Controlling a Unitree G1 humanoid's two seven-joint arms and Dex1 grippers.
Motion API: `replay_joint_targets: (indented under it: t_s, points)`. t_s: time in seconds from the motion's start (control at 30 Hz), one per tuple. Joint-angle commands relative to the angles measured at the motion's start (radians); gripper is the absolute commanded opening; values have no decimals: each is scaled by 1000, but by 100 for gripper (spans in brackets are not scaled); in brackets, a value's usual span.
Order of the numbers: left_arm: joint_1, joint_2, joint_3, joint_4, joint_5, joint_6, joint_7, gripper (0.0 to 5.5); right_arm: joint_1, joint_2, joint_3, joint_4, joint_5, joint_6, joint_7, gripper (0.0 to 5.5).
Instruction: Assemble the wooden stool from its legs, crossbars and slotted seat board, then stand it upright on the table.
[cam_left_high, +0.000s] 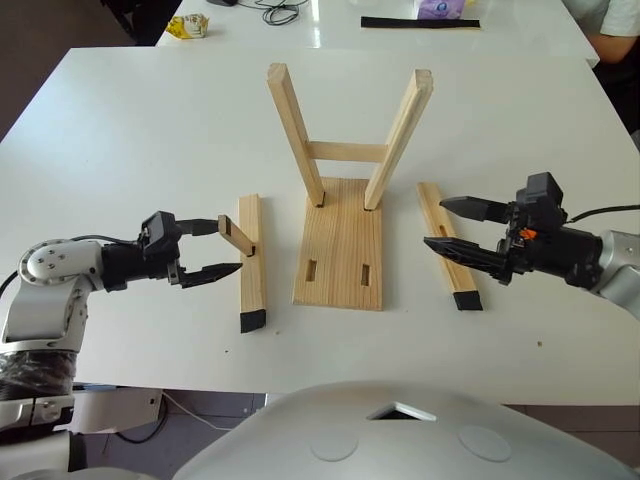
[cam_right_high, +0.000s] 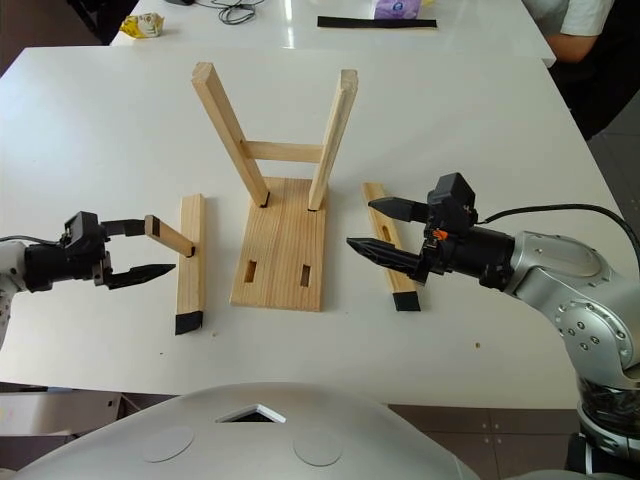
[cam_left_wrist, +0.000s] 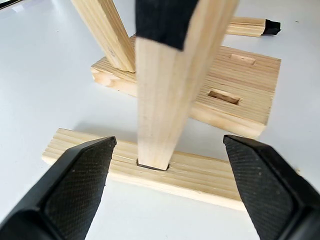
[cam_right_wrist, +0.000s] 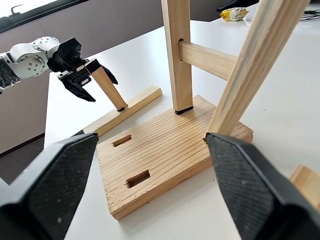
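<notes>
The slotted seat board (cam_left_high: 340, 250) lies flat mid-table. Two legs (cam_left_high: 295, 130) (cam_left_high: 400, 135) stand in its far slots, joined by a crossbar (cam_left_high: 346, 152); the two near slots (cam_left_high: 312, 270) are empty. Left of the board a third leg (cam_left_high: 252, 265) lies flat with a short crossbar (cam_left_high: 237, 236) stuck slanting in its slot. My left gripper (cam_left_high: 213, 250) is open, its fingers (cam_left_wrist: 80, 175) on either side of that crossbar's free end. On the board's right, the fourth leg (cam_left_high: 448, 245) lies flat. My right gripper (cam_left_high: 456, 228) hovers open over it, holding nothing.
A yellow packet (cam_left_high: 187, 26), cables and a black strip (cam_left_high: 420, 22) lie on the far table behind. Bare white tabletop (cam_left_high: 130, 130) spreads to the left and right of the parts and along the front edge.
</notes>
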Motion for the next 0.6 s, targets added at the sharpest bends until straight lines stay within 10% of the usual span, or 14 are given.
replay_joint_targets:
  t_s: [0.03, 0.3, 0.6]
  points:
    - [62, 31, 156, -167, -118, 100, 49, 399, 10, -15, -38, -12, 7, -5, 3, 398]
    - [-55, 33, 229, -366, -372, 325, 190, 399, -15, -8, -33, -1, 5, -2, 0, 398]
    - [-135, -87, 47, -374, -304, 307, 284, 399, -65, 8, 10, 18, -9, -8, -4, 398]
